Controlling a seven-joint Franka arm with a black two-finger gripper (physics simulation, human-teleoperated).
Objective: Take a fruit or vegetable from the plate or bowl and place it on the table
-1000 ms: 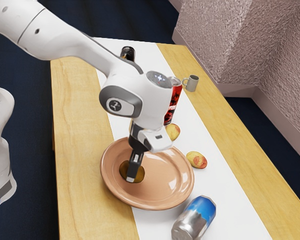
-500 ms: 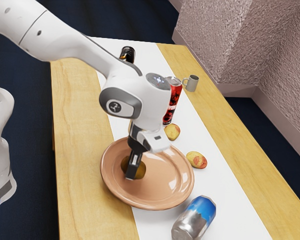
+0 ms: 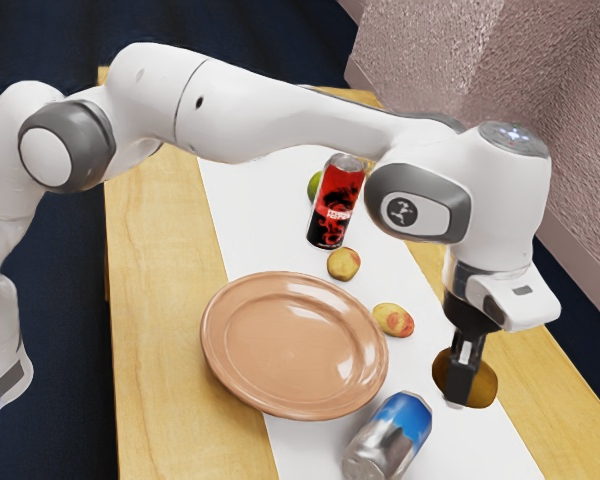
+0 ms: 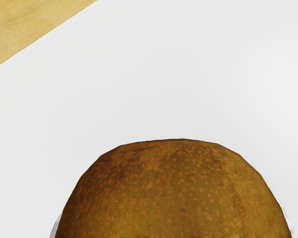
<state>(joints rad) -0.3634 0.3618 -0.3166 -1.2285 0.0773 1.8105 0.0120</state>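
The table is yellow wood with a white strip down it. A big, round, empty brown plate sits partly on the strip, toward the edge at the exterior view's left. A blue and silver can lies tipped over beside it. Two small yellow-red fruits are past the plate, near a standing red can. Something green peeks out behind that can.

We can read no word or number for certain. On the red and black can, pale lettering runs across a band around its middle, too small for us to make out. On the arm's dark grey joint cover we see a round white-on-dark emblem, and small lit marks glow on the arm's round grey cap.
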